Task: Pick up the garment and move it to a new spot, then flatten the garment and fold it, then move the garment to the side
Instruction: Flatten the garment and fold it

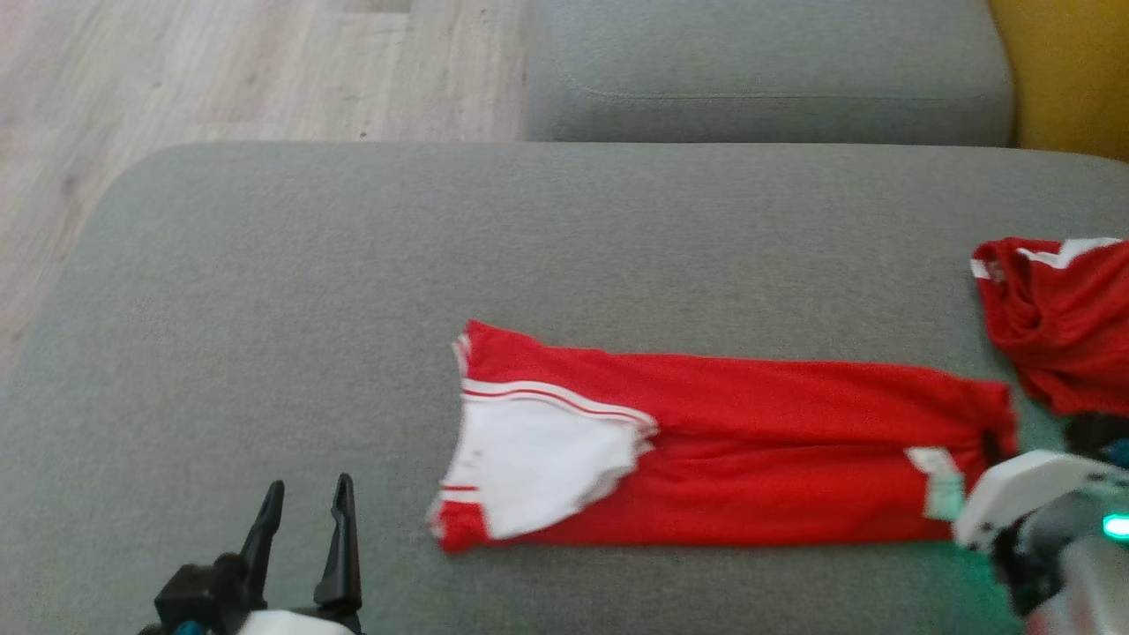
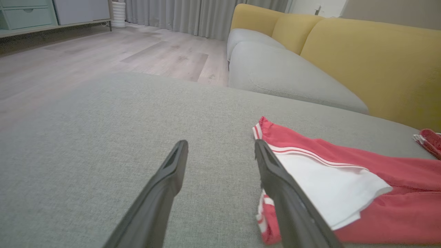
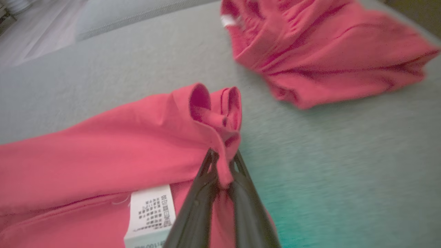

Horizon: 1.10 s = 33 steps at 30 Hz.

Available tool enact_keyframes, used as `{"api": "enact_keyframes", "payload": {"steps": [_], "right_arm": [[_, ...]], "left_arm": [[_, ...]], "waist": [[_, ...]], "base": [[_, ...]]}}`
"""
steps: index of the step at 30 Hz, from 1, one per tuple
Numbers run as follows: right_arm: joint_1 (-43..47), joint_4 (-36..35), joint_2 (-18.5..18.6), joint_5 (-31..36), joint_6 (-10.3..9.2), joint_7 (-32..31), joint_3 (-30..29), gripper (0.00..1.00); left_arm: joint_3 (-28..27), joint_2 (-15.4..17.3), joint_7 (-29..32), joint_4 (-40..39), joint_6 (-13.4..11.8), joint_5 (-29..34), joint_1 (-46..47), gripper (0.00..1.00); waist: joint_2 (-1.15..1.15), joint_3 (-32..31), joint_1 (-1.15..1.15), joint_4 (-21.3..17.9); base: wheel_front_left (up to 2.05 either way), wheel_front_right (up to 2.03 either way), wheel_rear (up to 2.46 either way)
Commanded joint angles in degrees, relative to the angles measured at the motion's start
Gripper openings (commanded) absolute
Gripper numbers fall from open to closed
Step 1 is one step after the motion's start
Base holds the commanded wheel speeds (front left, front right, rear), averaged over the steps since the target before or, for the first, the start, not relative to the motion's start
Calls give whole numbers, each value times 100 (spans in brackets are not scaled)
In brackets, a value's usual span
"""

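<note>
Since our right gripper (image 3: 224,155) is clamped on only a thin pinch at one end of the red garment (image 1: 750,441), lying folded on the sofa cushion (image 1: 353,265), we risk slip or unfolding w/ a pull; left gripper (image 1: 309,494) gapes, empty, near its other end.

Garment (image 3: 103,148) stops short of the cushion's left edge, label (image 3: 151,210) illegible.

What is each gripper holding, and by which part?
The right gripper pinches the long red garment at its bunched end edge, near the white care label. The left gripper is open, holding nothing.
</note>
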State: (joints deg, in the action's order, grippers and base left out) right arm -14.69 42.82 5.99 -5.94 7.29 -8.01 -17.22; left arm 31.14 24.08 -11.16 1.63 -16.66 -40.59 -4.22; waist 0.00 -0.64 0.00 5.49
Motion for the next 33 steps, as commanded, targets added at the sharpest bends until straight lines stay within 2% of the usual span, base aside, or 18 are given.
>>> {"api": "enact_keyframes", "payload": {"steps": [1,8,15,26,30,33], "right_arm": [[-232,-259,227,-28,20,56,80,0],[-22,-1062,500,-76,20,-364,-185,0],[234,-1850,191,-405,20,-781,46,0],[690,-3416,-249,-1620,20,-1420,1461,0],[729,-3696,-303,-2156,20,-1452,2097,0],[726,-3691,-308,-2846,20,-1288,2696,0]], "left_arm": [[-224,113,-21,-172,-35,50,116,100],[-196,76,-41,-177,-50,37,86,100],[-161,27,-69,-124,-48,50,136,100],[-102,-68,-115,33,31,46,275,100],[-83,-100,-132,82,61,50,328,100],[-62,-126,-138,115,85,54,378,100]], "waist": [[0,-39,0,-75],[0,-27,0,-316],[0,-2,0,-430],[0,-33,0,-261],[0,-23,0,-119],[0,-13,0,2]], "base": [[0,0,0],[0,0,0],[0,0,0],[0,0,0],[0,0,0],[0,0,0]]}}
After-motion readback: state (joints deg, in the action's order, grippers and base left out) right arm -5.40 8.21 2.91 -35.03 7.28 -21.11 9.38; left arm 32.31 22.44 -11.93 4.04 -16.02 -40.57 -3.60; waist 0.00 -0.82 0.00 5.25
